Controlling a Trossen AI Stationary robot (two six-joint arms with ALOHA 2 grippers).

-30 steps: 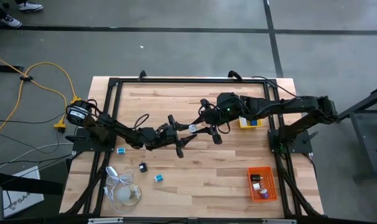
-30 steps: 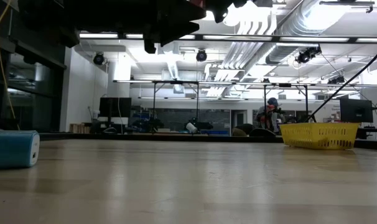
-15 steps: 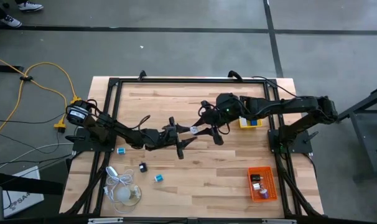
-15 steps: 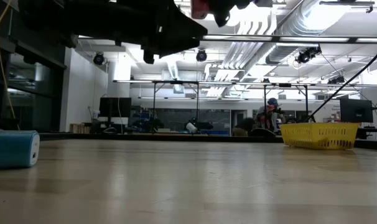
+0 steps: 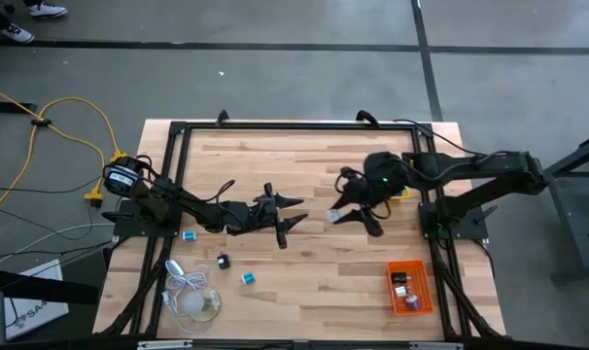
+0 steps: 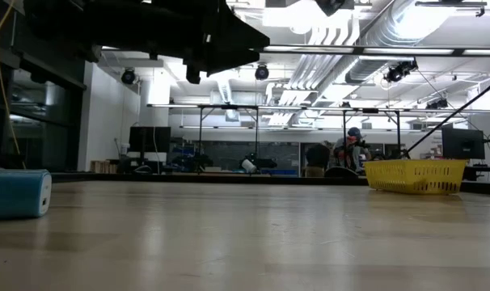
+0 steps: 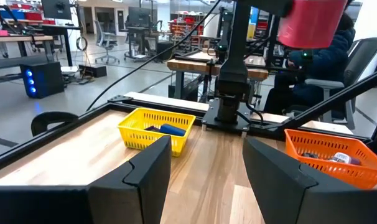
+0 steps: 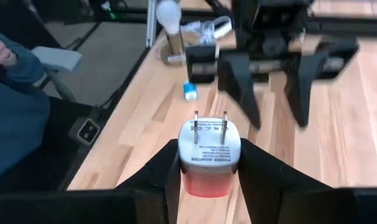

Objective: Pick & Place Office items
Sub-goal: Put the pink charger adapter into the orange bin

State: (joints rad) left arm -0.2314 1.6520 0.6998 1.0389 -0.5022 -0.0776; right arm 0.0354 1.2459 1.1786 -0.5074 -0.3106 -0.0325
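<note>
A pink-red power adapter (image 8: 208,155) with a white pronged face is held above the table's middle right by my right gripper (image 5: 339,214), which is shut on it. In the left wrist view the adapter (image 7: 311,22) shows high up. My left gripper (image 5: 296,212) stands open and level over the table's middle, nothing between its fingers, a short way left of the adapter. Two blue pieces (image 5: 190,235) (image 5: 247,279) and a black piece (image 5: 223,261) lie on the table's near left. My right gripper pinches the adapter's pink-red body (image 8: 207,180) by two opposite sides between its two fingers (image 8: 167,165). The fingers slant down from the table's right side. The white face with its two prongs (image 8: 210,121) points up and back toward the wrist camera. The adapter is lifted clear of the table.
A yellow tray (image 5: 393,192) with a blue thing sits at the right, partly under my right arm. An orange tray (image 5: 411,287) with small pieces stands at the near right. A white bulb with a coiled cord (image 5: 192,297) lies at the near left. A black frame (image 5: 294,124) rims the table.
My right gripper has drawn away from my left gripper toward the table's right edge, rising a little and rolling slightly, with the adapter shut between its fingers. My left gripper has stayed in place, open.
</note>
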